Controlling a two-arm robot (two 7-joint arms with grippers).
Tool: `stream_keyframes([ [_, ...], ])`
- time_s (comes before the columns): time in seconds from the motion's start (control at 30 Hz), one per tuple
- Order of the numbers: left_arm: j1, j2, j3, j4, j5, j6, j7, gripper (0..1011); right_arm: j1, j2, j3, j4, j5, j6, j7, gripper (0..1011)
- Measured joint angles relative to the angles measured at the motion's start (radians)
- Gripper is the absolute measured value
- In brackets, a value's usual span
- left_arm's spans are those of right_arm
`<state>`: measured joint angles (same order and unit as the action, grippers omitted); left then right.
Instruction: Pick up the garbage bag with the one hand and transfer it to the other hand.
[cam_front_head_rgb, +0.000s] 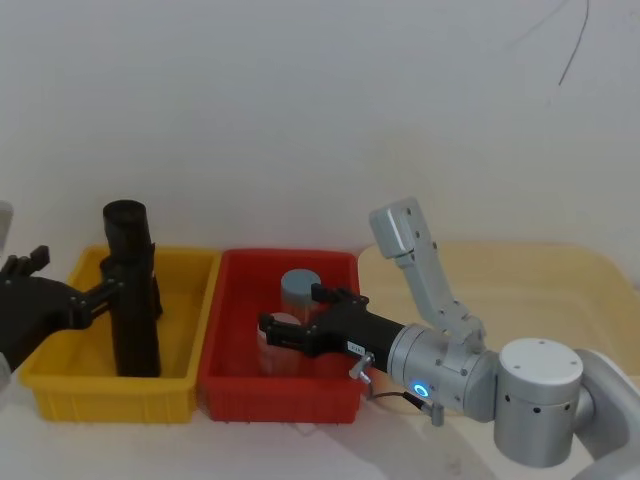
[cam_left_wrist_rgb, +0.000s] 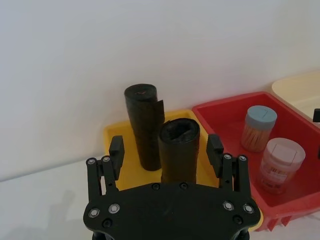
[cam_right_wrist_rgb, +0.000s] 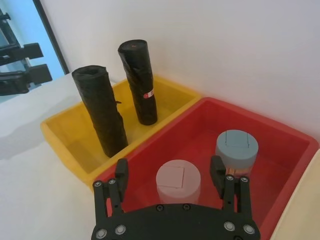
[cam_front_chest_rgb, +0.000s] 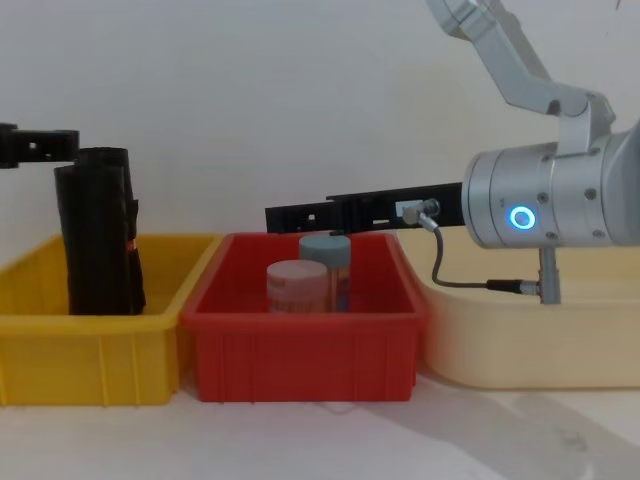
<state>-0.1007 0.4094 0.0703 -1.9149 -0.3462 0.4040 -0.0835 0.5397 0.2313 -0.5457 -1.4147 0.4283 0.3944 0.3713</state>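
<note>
— Left gripper (cam_left_wrist_rgb: 166, 144) sits closest, its fingers spread wide on either side of the garbage bag (cam_left_wrist_rgb: 179, 150). Is it gripping?

— No. Both fingers stand clear of the film, with a gap on each side. I'd say the pick is lined up but not yet made.

— Where does the bag sit?

— In the yellow bin (cam_front_head_rgb: 110, 388), standing on end on the bin floor. Just beyond it, nearer the wall, stands the marked roll (cam_right_wrist_rgb: 137, 75), which has a small red mark on its side. From the chest the two overlap.

— And its axis?

— The long axis is close to vertical, with any lean slight. The crumpled rolled end points up and the other end rests in the bin. The spread fingers meet it from the side, across that axis, around its upper part.

— What about the receiving side?

— Right gripper (cam_right_wrist_rgb: 169, 166) hovers over the red bin (cam_front_head_rgb: 280, 398) with its claw apart and holding nothing. It is above the pale-lidded jar (cam_right_wrist_rgb: 177, 181) and near the blue-lidded jar (cam_right_wrist_rgb: 236, 150), well apart from the bag.

— So what remains?

— Nearly everything, by my reading. The left gripper must close on the roll and lift it out of the bin. Then it carries the roll across, lets the right gripper take hold, and releases.
</note>
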Motion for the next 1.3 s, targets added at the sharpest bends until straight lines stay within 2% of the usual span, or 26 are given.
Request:
stream_keyframes([
  [0.5,-0.090,-0.028,0.051,0.103,-0.019,0.002,-0.068,1000,0.017,-0.001,-0.009,0.027,0.011,-0.001,0.000,999],
  [0.93,-0.116,-0.048,0.053,0.143,-0.003,-0.005,-0.051,1000,0.032,-0.006,-0.017,0.052,0.017,-0.006,0.005,999],
  [1.3,-0.140,-0.067,0.060,0.187,0.001,-0.020,-0.061,1000,0.042,-0.007,-0.013,0.077,0.023,-0.009,0.007,999],
])
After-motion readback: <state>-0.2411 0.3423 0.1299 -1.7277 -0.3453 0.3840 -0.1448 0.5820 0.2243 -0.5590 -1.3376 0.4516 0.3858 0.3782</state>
